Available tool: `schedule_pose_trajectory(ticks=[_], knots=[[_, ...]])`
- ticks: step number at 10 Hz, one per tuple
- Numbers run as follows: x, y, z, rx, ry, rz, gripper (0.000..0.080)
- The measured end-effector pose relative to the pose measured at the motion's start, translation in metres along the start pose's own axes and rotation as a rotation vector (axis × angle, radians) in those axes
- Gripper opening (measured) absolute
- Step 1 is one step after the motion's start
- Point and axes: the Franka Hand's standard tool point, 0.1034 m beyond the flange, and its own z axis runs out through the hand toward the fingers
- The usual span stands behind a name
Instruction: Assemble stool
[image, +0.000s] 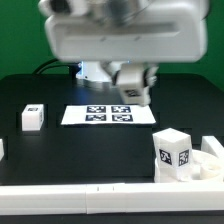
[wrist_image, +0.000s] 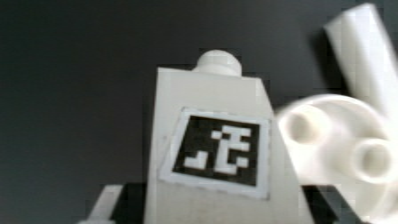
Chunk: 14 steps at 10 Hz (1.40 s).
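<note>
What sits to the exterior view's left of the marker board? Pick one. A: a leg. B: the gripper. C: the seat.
A: a white leg lies alone at the exterior view's left of the marker board, while the seat is at the far right.

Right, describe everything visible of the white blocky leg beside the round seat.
The white blocky plastic leg sits toward the exterior view's right, apparently upright, with black-and-white square tags on two faces. In the wrist view one tag nearly fills a face and a rounded peg sticks from one end. The round white disc seat lies close beside it; contact is unclear.
</note>
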Motion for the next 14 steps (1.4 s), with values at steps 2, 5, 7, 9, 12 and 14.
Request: schedule_pose_trajectory(ticks=[2, 5, 7, 9, 12, 14], knots=[[0.002, -0.009, 0.000, 0.018, 0.102, -0.017, 0.0323], [0.009, -0.020, 0.001, 0.025, 0.298, -0.032, 0.0323], [0.012, -0.053, 0.007, -0.087, 0.394, -0.203, 0.0323], [0.009, -0.073, 0.023, -0.118, 0.404, -0.275, 0.0323], [0.010, -0.073, 0.023, -0.119, 0.404, -0.279, 0.0323], [0.003, -0.092, 0.035, -0.191, 0.423, -0.377, 0.0323]])
